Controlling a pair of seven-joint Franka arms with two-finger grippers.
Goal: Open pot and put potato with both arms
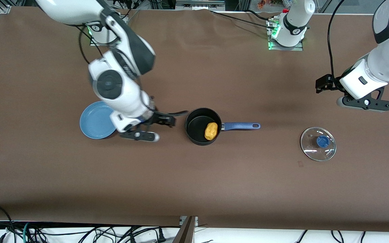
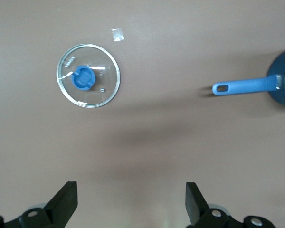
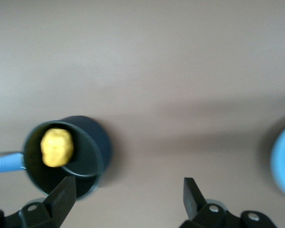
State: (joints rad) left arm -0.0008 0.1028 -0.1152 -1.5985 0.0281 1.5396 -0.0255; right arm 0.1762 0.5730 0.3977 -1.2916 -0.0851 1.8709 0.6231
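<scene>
Potato (image 1: 211,131) sits in the pot (image 1: 202,126), lid (image 1: 318,143) off toward left arm's end. Right gripper (image 3: 128,192) spread, empty, betw. pot and plate (image 1: 95,120); left gripper (image 2: 131,199) spread, empty, near lid. Glass lid's fragile, slick: grab the knob (image 2: 83,78).

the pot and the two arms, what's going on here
The potato lies inside the open black pot. Its glass lid sits flat on the table toward the left arm's end. The right gripper hangs open and empty between the pot and the blue plate. The left gripper is open and empty, up over bare table near the lid. Neither arm holds anything.
</scene>
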